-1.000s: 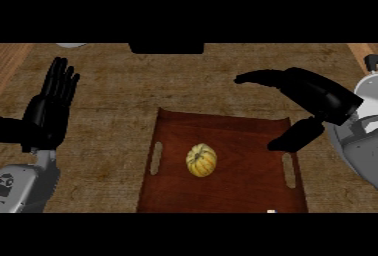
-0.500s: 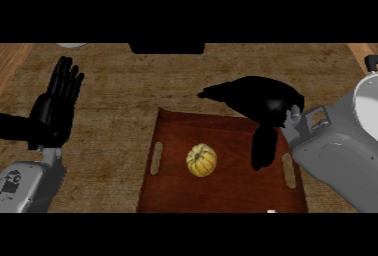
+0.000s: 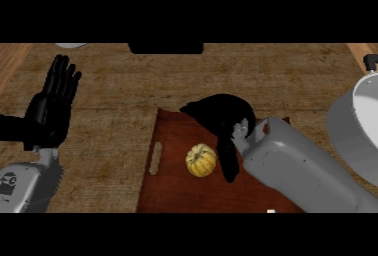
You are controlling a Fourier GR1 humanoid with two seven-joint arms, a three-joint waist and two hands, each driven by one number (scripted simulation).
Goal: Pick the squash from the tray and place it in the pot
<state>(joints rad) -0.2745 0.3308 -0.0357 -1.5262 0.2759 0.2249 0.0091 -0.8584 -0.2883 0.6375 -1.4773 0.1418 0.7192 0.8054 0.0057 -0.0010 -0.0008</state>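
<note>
One small squash (image 3: 201, 160), yellow, ribbed and rounded, lies near the middle of the tray (image 3: 173, 192), a flat reddish-brown rectangle with a wood-like sheen and a pale slot handle (image 3: 155, 158) along its left edge. Just right of the squash, the right hand (image 3: 221, 117) hangs over the tray's far half, its black fingers curled downward, with one finger (image 3: 229, 162) reaching down beside the squash; whether it touches the squash cannot be told, and nothing is held. Its smooth grey forearm (image 3: 299, 172) covers the tray's right side. Well left of the tray, the left hand (image 3: 50, 107) stands with straight fingers pointing up, resting over the coarse, woven-looking brown counter (image 3: 280, 85). Far right of the tray, the pot (image 3: 353, 130) shows as a curved grey metal wall cut by the view's edge. Bare counter lies open beyond the tray's far edge and between tray and left hand.
</note>
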